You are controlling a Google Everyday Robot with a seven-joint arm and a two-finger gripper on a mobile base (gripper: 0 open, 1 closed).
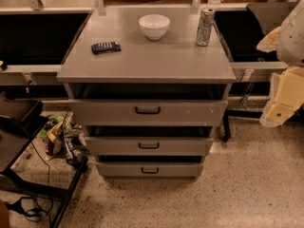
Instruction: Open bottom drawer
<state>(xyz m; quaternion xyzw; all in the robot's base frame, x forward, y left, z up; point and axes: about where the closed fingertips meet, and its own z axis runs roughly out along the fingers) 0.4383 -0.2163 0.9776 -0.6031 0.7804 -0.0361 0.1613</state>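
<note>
The bottom drawer [149, 169] is the lowest and shallowest grey front of a three-drawer metal cabinet [142, 61], with a small black loop handle [149, 170]. It stands pulled out a little, with a dark gap above its front panel. My gripper [279, 112], cream and white, hangs at the right edge of the view. It is to the right of the cabinet, above the height of the cabinet top, and well apart from the bottom drawer's handle.
The middle drawer [148, 146] and the top drawer also stand slightly out. On the cabinet top are a white bowl [154, 26], a silver can [205, 26] and a black remote-like device [106, 47]. Snack bags [61, 137], cables and a black stand [19, 141] crowd the floor at left.
</note>
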